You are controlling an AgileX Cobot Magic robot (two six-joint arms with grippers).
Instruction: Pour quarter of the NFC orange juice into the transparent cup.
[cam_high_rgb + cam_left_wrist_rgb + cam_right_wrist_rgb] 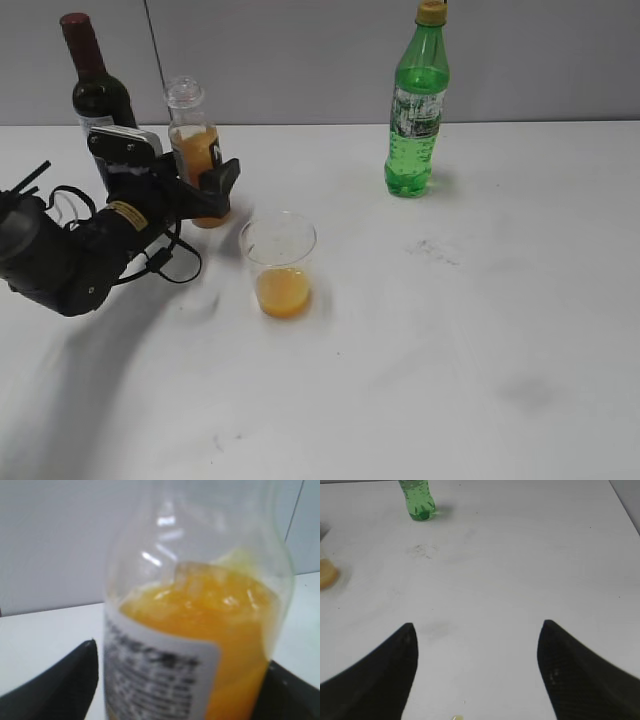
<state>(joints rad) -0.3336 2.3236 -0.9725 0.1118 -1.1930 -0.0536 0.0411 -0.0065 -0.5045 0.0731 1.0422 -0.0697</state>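
- Juice bottle (194, 150) upright, between open left claw's jaws; cup (279, 265) already holds juice.
- Right claw (477, 670) apart, idle.
- Bottle apparently uncapped: a careless move could tip it, spilling.

No text is reading clearly: the NFC orange juice (200, 645) label between the left gripper (180, 680) jaws is showing only blurred print; green bottle (416, 110) label is too small.
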